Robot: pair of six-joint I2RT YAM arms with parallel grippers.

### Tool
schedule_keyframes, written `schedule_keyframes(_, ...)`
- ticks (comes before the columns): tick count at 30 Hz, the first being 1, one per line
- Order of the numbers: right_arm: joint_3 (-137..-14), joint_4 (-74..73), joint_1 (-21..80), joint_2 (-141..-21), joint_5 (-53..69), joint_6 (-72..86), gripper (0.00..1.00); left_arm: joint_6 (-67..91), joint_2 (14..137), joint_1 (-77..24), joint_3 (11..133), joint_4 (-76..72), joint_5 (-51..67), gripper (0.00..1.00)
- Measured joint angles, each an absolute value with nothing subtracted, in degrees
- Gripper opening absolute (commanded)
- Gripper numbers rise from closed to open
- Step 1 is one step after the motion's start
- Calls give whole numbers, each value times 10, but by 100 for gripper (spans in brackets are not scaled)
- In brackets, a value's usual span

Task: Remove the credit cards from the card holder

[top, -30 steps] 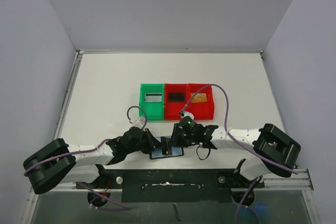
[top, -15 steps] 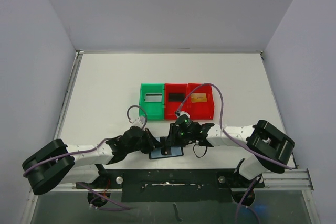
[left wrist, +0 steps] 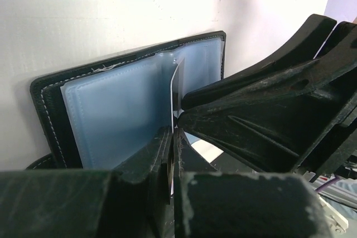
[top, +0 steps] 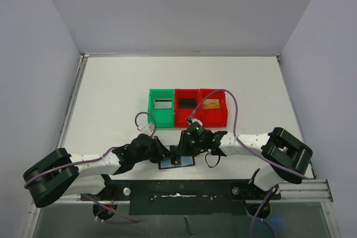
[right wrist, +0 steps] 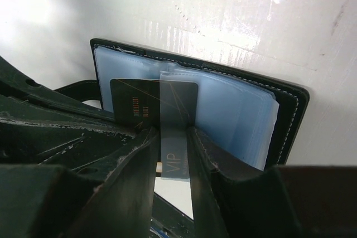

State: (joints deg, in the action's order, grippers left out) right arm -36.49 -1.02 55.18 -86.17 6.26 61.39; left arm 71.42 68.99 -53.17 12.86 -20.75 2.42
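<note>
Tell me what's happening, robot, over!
Left gripper jaws shut on a pocket leaf of the card holder. Right gripper jaws astride a dark VIP card, grip unclear. Card partly under a pocket leaf. No obstruction seen.

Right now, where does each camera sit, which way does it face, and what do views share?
Top external: above, behind the bases, facing down on the white table; both arms show, left gripper and right gripper meeting at the black folding card holder.
Left wrist: on the left arm, facing along its nearly closed fingers into the holder's blue-grey pockets; right gripper intrudes.
Right wrist: on the right arm, facing between its fingers at the holder and a black card.
All three share the holder.
</note>
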Motion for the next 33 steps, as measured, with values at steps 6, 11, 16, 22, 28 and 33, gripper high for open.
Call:
schedule_keyframes(6,-365,-30,552,-847,41,607,40,711,630,-532,129,-156,11,0)
schedule_keyframes(11,-365,-62,550,-787,-1,593,71,696,554,-531,133,-81,-13,0)
schedule_keyframes(16,-336,-45,542,-691,-38,584,83,683,491,-527,135,-26,-27,0)
schedule_keyframes(22,-235,78,515,-606,-30,580,80,656,429,-523,135,-8,-25,0)
schedule_keyframes(28,-175,194,444,-596,85,592,73,635,400,-520,135,-76,9,0)
schedule_keyframes(33,-175,310,438,-616,171,602,60,634,403,-520,135,-143,27,0)
